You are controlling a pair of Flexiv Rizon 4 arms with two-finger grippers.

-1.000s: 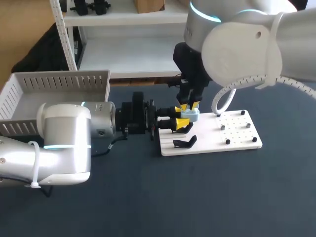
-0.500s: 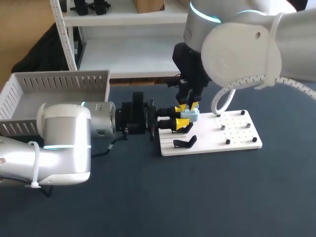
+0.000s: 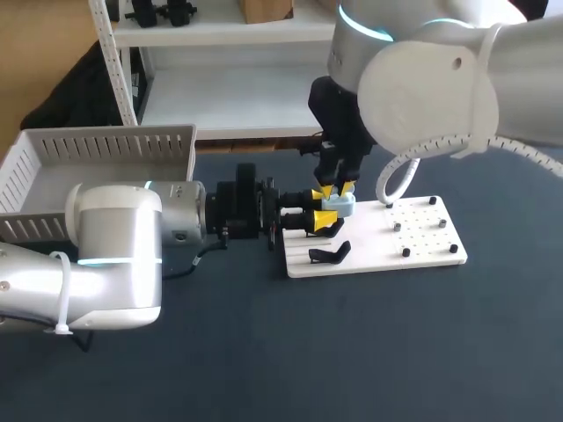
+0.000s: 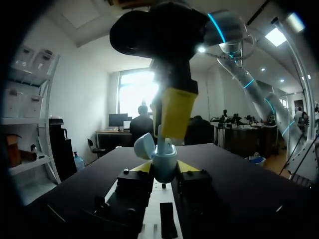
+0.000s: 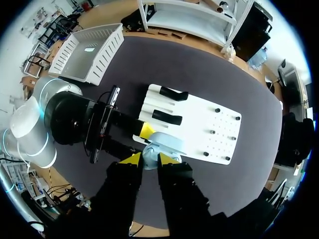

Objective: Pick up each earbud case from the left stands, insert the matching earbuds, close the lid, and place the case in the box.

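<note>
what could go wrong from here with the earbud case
The open light blue earbud case is held only at its sides by the left gripper's fingers; a push from the right gripper directly above may tilt or slip it. Its raised lid, beside that gripper, might get knocked.

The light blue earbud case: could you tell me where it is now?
In the head view the light blue earbud case is held in the left gripper over the white board's left end, directly under the right gripper.
</note>
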